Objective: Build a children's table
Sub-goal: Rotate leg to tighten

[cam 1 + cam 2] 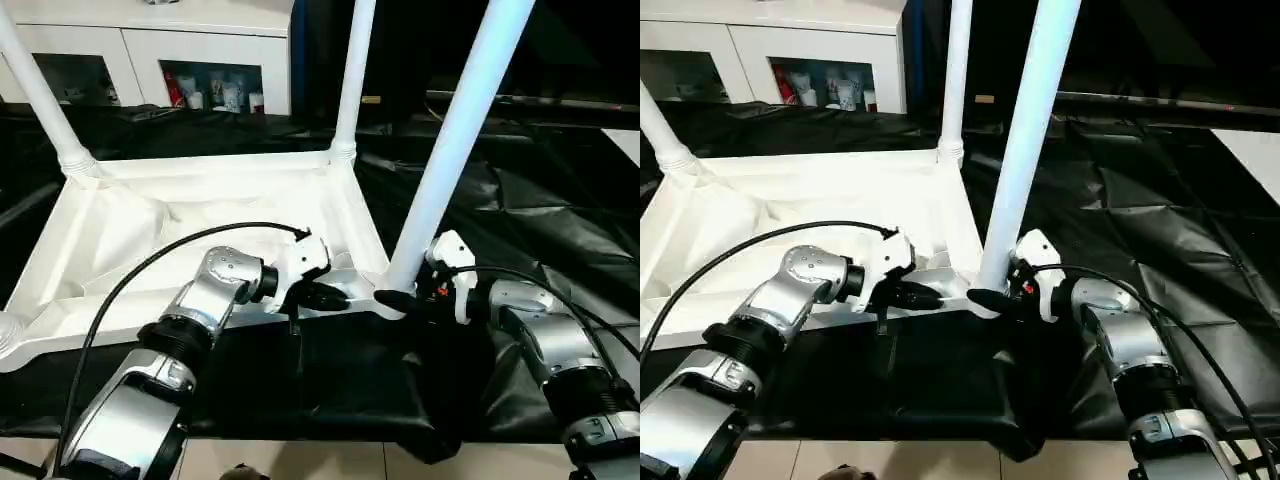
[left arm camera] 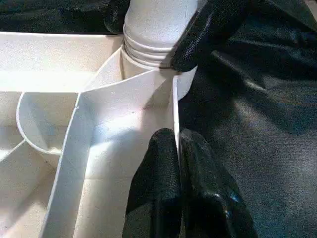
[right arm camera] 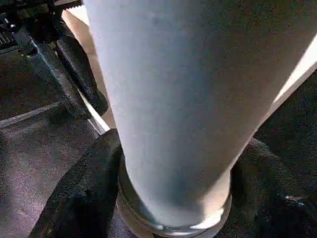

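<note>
The table top (image 1: 200, 215) lies upside down on black sheeting (image 1: 520, 210). The left gripper (image 1: 322, 296) pinches its near rim; the right gripper (image 1: 397, 300), at 3 o'clock, clasps the leg (image 1: 450, 150). Keep the leg upright while seating.

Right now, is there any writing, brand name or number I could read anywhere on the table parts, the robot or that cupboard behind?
None can be read.
The white table top and its legs are plain.
The bottles in the cupboard have coloured labels, too small and blurred to read.
No markings can be made out on the left gripper and right gripper.
</note>
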